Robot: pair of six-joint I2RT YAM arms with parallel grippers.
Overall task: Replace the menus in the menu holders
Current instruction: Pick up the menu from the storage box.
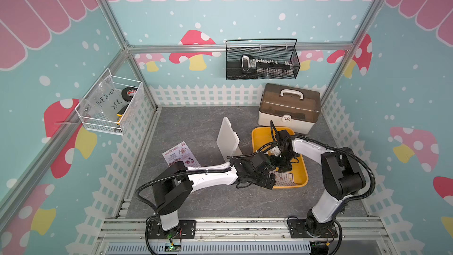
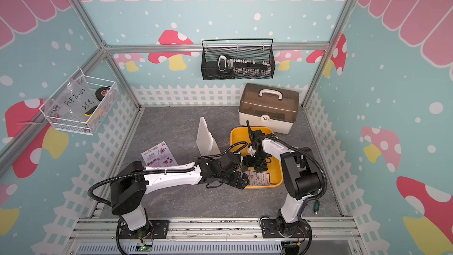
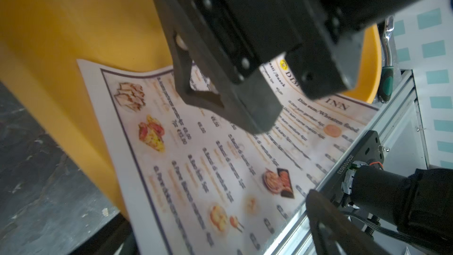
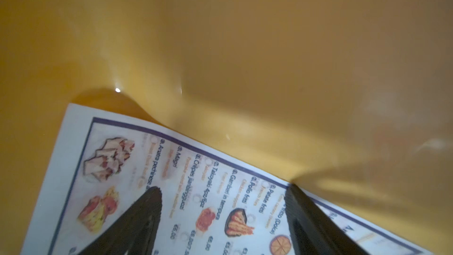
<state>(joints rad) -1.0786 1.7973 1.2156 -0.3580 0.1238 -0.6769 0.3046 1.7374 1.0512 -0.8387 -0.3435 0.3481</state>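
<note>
Found left gripper (image 1: 267,180) released, empty, at near rim of yellow tray (image 1: 259,138). Found Dim Sum Inn menu (image 3: 208,155) lying in tray, edge curling up its wall. Found right gripper (image 4: 223,188) released, astride the sheet. Recommend pinching the raised edge, lifting slowly to avoid creasing. Noted beyond: Special Menu (image 1: 179,155) flat on table (image 1: 196,123), menu holder (image 1: 228,141) upright

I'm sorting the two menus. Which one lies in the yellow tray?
The white Dim Sum Inn menu lies in the yellow tray; the pinkish Special Menu lies outside it, flat on the grey tabletop.
</note>
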